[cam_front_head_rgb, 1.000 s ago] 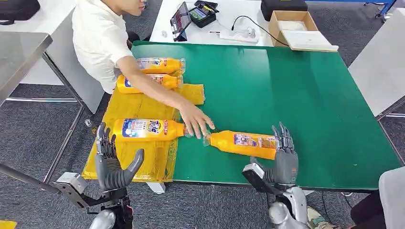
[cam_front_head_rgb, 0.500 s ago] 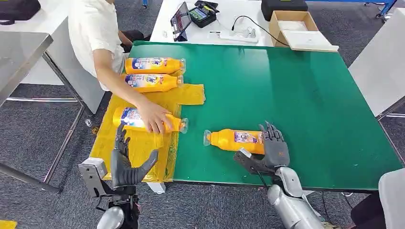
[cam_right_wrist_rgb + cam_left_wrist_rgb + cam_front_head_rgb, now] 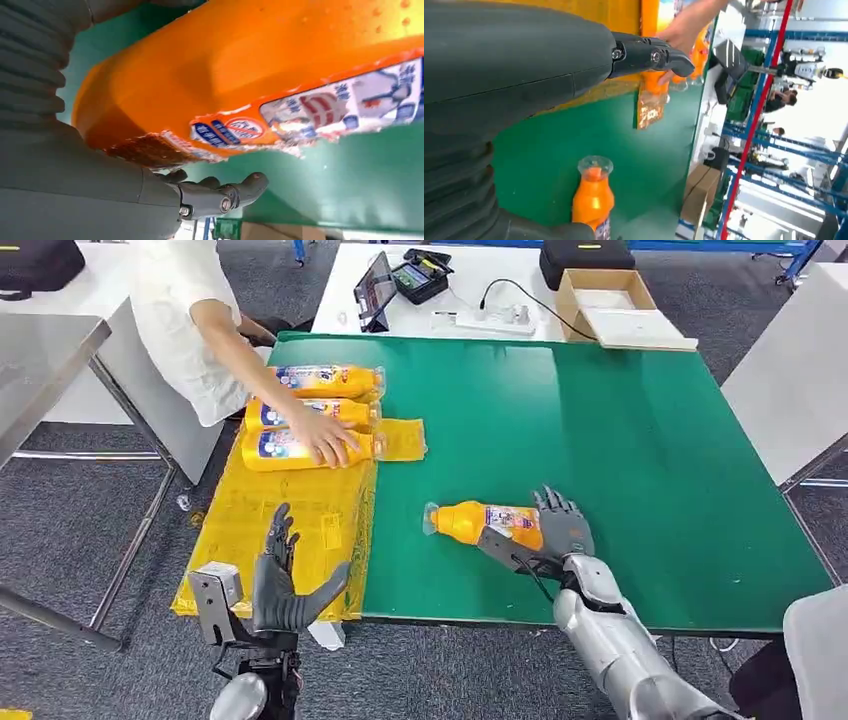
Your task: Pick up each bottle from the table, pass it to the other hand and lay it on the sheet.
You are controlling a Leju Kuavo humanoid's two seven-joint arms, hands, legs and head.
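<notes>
An orange bottle [image 3: 472, 522] lies on its side on the green table [image 3: 620, 440], cap toward the yellow sheet [image 3: 290, 520]. My right hand [image 3: 556, 536] is at its base end, thumb on the near side and fingers on the far side. Up close, the bottle [image 3: 250, 75] sits against my palm, with green table showing between it and the thumb [image 3: 220, 197]. My left hand [image 3: 285, 580] is open over the sheet's near edge, holding nothing. The left wrist view shows the bottle's neck and cap [image 3: 593, 190] beyond my left hand [image 3: 514, 65].
Three more orange bottles [image 3: 325, 380] [image 3: 310, 413] [image 3: 285, 448] lie side by side at the sheet's far end. A person's hand [image 3: 325, 440] rests on the nearest one. Behind the table a white desk holds a tablet [image 3: 378, 285] and a cardboard box [image 3: 610, 300].
The person slid the third bottle up the sheet beside the other two. My right hand closed in around the table bottle's base. My left hand shifted right and down.
</notes>
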